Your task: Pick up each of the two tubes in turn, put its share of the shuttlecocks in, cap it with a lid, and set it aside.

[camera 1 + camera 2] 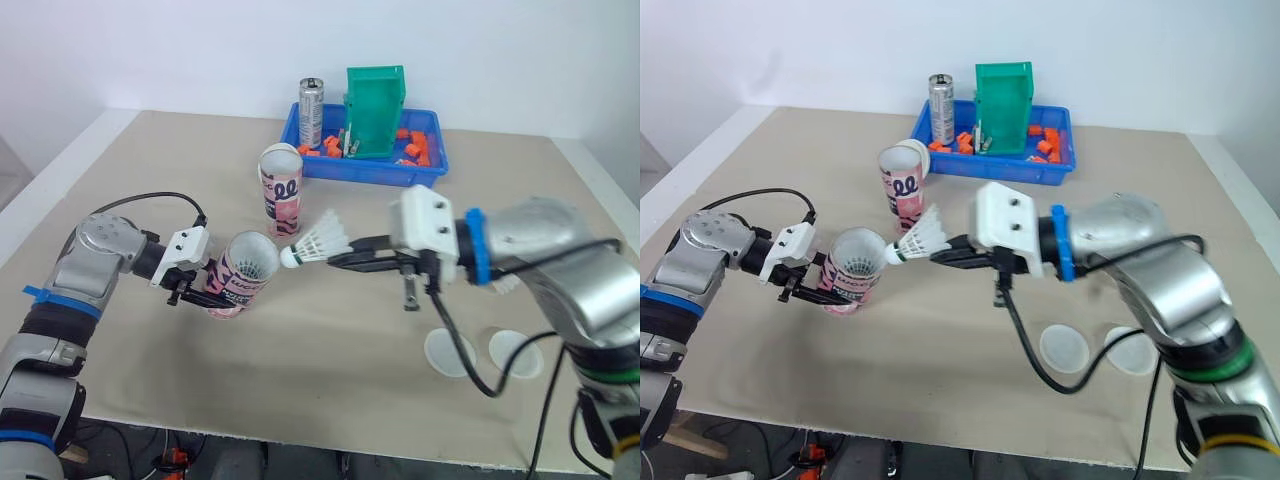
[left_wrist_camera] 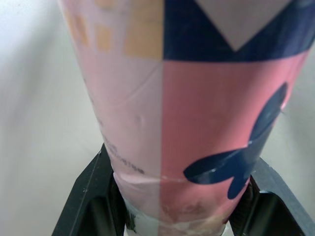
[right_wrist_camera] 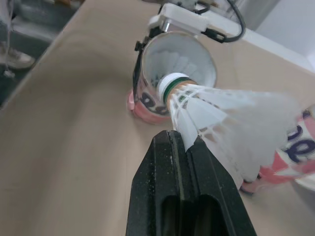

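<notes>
Clamping pink tube (image 1: 243, 272) near its base, left gripper (image 1: 200, 293) is holding it tilted, open mouth facing right gripper (image 1: 345, 258). White feathers of shuttlecocks (image 3: 172, 61) are showing inside. Right gripper is pinching another shuttlecock (image 1: 318, 243) by feather skirt, cork tip just outside tube mouth. Second tube (image 1: 282, 195) is standing upright and open near blue tray (image 1: 370, 172), which is holding green bin (image 1: 375, 110), silver can (image 1: 311, 112) and orange pieces (image 1: 413, 148). Two lids (image 1: 448, 352) are lying flat on table (image 1: 330, 380). Dark lettering on both tubes is turning partly out of sight, unreadable.
</notes>
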Robot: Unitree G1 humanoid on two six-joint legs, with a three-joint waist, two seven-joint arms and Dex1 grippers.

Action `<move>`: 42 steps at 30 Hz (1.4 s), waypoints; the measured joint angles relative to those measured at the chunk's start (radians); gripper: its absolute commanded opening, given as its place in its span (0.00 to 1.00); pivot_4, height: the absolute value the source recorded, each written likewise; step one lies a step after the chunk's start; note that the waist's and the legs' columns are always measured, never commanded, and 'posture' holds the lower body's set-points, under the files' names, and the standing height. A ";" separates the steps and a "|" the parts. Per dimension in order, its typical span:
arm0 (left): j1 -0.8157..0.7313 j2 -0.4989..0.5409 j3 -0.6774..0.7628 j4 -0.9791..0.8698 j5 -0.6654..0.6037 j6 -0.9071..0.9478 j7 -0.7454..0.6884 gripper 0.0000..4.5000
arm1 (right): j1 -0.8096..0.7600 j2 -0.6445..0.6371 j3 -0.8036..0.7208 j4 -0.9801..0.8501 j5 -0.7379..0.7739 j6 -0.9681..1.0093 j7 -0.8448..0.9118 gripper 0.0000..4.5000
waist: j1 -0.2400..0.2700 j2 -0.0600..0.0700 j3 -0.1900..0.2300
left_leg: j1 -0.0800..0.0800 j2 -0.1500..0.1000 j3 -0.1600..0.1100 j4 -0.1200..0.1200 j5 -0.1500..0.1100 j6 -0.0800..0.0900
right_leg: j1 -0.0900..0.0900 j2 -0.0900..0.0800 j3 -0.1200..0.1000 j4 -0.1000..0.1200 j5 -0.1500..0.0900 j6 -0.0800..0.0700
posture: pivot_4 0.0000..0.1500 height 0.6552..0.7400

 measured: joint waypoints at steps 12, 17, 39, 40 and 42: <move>0.002 -0.001 0.004 -0.005 0.007 0.002 0.000 0.49 | -0.142 0.176 0.144 0.191 -0.159 -0.112 0.128 0.19 | 0.000 0.000 0.000 | 0.000 -0.001 -0.002 0.000 0.000 0.000 | 0.000 0.001 -0.001 0.005 -0.004 0.002 | 1.00 0.95; 0.002 -0.003 0.005 -0.005 0.010 0.002 0.000 0.49 | -0.196 0.228 0.148 0.227 -0.178 -0.101 0.139 0.62 | 0.001 0.000 0.000 | 0.000 0.000 -0.003 0.000 0.000 0.000 | 0.000 0.001 -0.001 0.006 -0.005 0.001 | 1.00 0.95; 0.017 -0.012 0.019 -0.039 0.012 0.031 0.003 0.49 | -0.046 0.183 -0.037 0.102 -0.022 0.097 0.055 0.01 | 0.000 0.000 0.000 | 0.000 -0.003 -0.005 -0.001 0.000 0.000 | 0.002 0.000 -0.003 0.006 -0.006 0.003 | 1.00 0.95; 0.017 -0.014 0.019 -0.039 0.012 0.031 0.003 0.49 | -0.048 0.183 -0.034 0.103 -0.026 0.092 0.056 0.01 | 0.000 0.000 0.000 | 0.000 -0.003 -0.005 -0.001 0.000 0.000 | 0.002 0.000 -0.003 0.006 -0.007 0.004 | 1.00 0.95; 0.015 -0.027 0.017 -0.039 0.012 0.031 0.002 0.49 | -0.069 0.191 -0.012 0.110 -0.044 0.078 0.061 0.01 | 0.000 0.000 0.000 | 0.000 -0.003 -0.005 -0.001 0.000 0.000 | 0.002 0.000 -0.003 0.006 -0.007 0.004 | 1.00 0.95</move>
